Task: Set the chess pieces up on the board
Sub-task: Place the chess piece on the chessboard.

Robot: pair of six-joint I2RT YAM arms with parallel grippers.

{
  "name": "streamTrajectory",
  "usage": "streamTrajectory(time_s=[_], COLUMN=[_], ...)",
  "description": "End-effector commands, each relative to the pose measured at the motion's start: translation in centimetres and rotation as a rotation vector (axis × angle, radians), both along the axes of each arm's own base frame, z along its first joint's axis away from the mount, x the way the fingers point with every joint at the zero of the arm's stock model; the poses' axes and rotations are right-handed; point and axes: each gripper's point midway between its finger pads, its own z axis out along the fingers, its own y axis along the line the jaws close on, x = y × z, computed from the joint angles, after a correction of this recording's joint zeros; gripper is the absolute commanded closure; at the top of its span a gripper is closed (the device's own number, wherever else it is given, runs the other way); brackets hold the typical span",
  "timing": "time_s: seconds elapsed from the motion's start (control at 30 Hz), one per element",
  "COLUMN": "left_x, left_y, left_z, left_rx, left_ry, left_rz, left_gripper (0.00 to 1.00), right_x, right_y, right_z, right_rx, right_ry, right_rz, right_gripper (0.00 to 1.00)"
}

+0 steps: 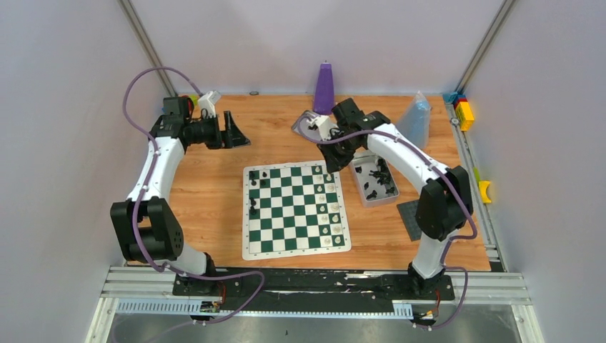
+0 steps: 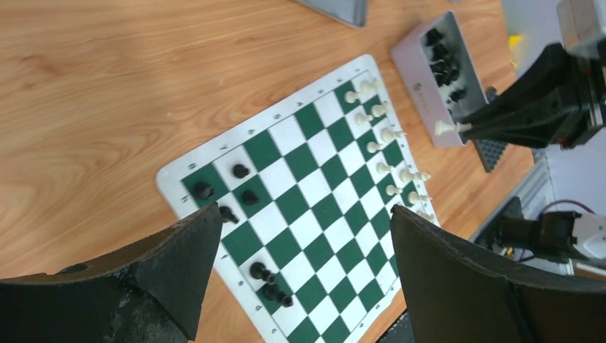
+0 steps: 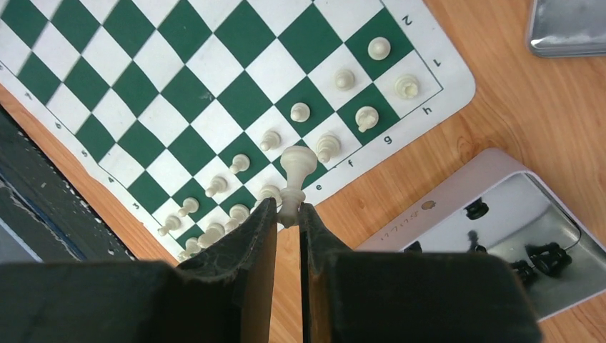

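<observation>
Evidently light and slick, the cream-white plastic chess piece (image 3: 298, 166) sits pinched by its upper part in my right jaws, over the edge of the green-and-white checked board mat (image 3: 454, 82); left jaws gape empty.

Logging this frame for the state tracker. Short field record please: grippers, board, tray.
left gripper: open, empty, raised off the board's far left
right gripper: shut on a white piece, pinched at its upper part, not yet placed
board: partly set
white pieces: two rows along the board's right side
black pieces: a few, scattered on the board's left side
tray: right of the board, holds spare black pieces
</observation>
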Motion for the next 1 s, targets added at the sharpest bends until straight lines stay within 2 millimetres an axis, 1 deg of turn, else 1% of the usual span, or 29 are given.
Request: streamTrajectory(time_s=[0.0,0.1,0.33,0.57,0.83,0.97], left_x=[0.5,0.3,0.1,0.1,0.1,0.1], left_y=[2.8,3.4,3.3,3.2,3.3,3.3], left_z=[0.7,0.5,0.9,0.7,1.1,0.9], left_rx=[0.077,0.094,0.092,0.083,0.092,0.090], left_ry=[-0.017,-0.022,-0.043,-0.037,-0.053,-0.051], left_rz=[0.076,0.093,0.093,0.093,0.097,0.095], left_gripper=[0.04,0.01,0.00,0.00,0.00,0.00], right_x=[-0.1,-0.8,-2.0,-2.3,-2.7,-3.0], right_y=[-0.6,-0.2,0.1,-0.1,-0.2,-0.3], right_z=[-1.4,-2.5,-4.3,-5.7,-7.5,-8.1], right_rx=[-0.147,-0.184,-0.272,-0.336,-0.370,-0.386], right_ry=[0.013,0.038,0.090,0.133,0.186,0.204], right_rz=[0.041,0.077,0.141,0.166,0.182,0.189], right_gripper=[0.93,0.93,0.94,0.94,0.94,0.94])
